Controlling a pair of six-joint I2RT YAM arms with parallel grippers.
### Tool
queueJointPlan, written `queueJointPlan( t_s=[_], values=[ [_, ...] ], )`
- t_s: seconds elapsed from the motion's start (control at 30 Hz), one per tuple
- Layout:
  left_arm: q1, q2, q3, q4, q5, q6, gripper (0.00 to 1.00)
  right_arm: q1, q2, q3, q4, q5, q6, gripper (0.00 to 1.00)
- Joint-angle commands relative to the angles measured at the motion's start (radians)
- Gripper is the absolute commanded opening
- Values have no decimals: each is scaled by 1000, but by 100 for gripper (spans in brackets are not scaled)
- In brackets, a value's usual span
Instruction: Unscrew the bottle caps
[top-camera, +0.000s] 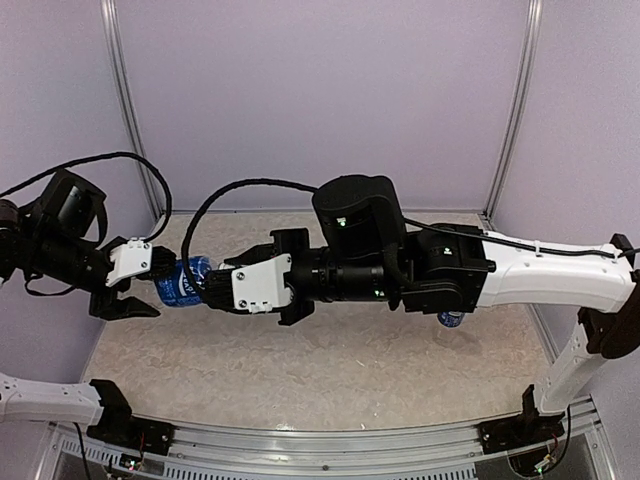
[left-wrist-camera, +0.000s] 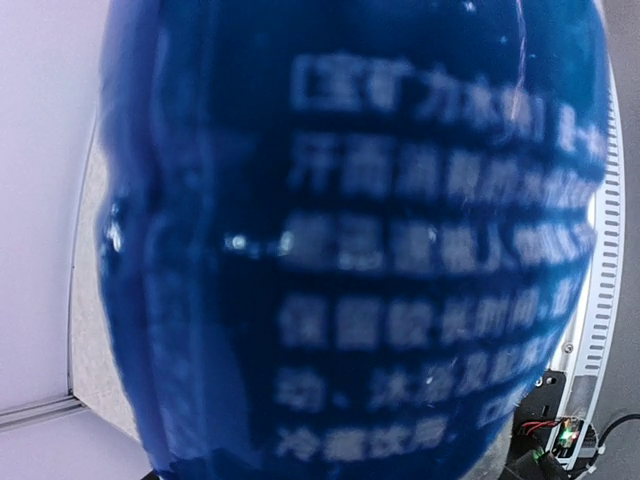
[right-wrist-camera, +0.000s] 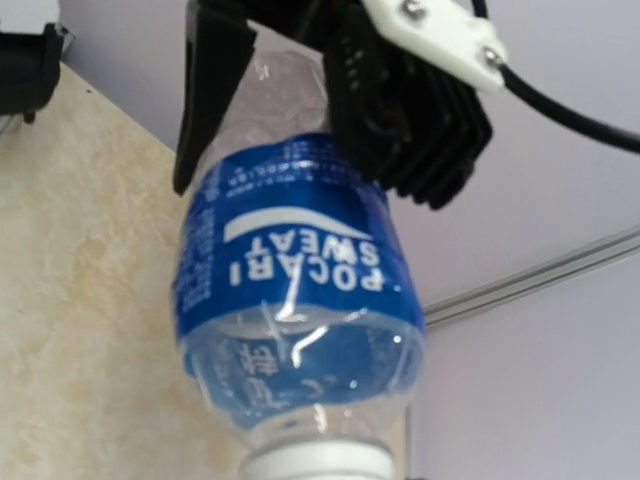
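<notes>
Top external view: the left gripper (top-camera: 155, 283) held a blue-labelled bottle (top-camera: 180, 285) on its side, above the table (top-camera: 330, 370), at about 9 o'clock from the table's middle. The bottle's base pointed toward 9 o'clock, into the left gripper, and its neck toward 3 o'clock. The right arm reached across the whole table from 3 o'clock. The right gripper (top-camera: 215, 288) met the bottle's neck end. Its black fingers hid the neck there, so I could not tell whether they gripped it or only stood around it. A second bottle (top-camera: 450, 319) showed only as a bit of blue and clear plastic under the right arm, at about 3 o'clock.

In the right wrist view, the bottle (right-wrist-camera: 300, 290) hung cap-first toward the camera. Its white cap (right-wrist-camera: 315, 462) sat at 6 o'clock, cut off by the picture's lower edge. The label read upside down. At 12 o'clock the left gripper (right-wrist-camera: 285, 175) was clamped on the clear base, one black finger pressed against each side. The right gripper's own fingers did not show in this view.

In the left wrist view, the bottle's blue label (left-wrist-camera: 350, 250) filled almost the whole picture, its white print blurred. A slotted metal rail (left-wrist-camera: 600, 300) showed at 3 o'clock.
</notes>
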Motion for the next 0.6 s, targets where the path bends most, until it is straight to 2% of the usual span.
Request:
queueJointPlan(
  t_s=[0.0,0.03,0.07,0.17,0.33,0.4,0.47,0.57],
  values=[
    [-18,-11,12,173,133,-92,37,12,5,-87,75,56,-12,17],
    [-18,-11,10,189,115,-92,37,13,-3,-100,109,84,28,43],
    [-18,-12,3,209,88,-89,37,11,-16,-112,143,113,70,62],
    [-18,-22,-55,328,-55,-54,37,-31,-73,-142,216,102,269,99],
    [-21,-56,-224,647,-366,106,38,-210,-170,-254,362,-345,808,99],
    [-24,-65,-266,753,-433,169,38,-257,-174,-289,411,-417,992,99],
    [-32,-67,-293,858,-478,229,38,-288,-147,-284,403,-410,1150,99],
    [-43,-65,-312,940,-514,297,38,-351,-84,-259,400,-489,1415,90]
  ],
)
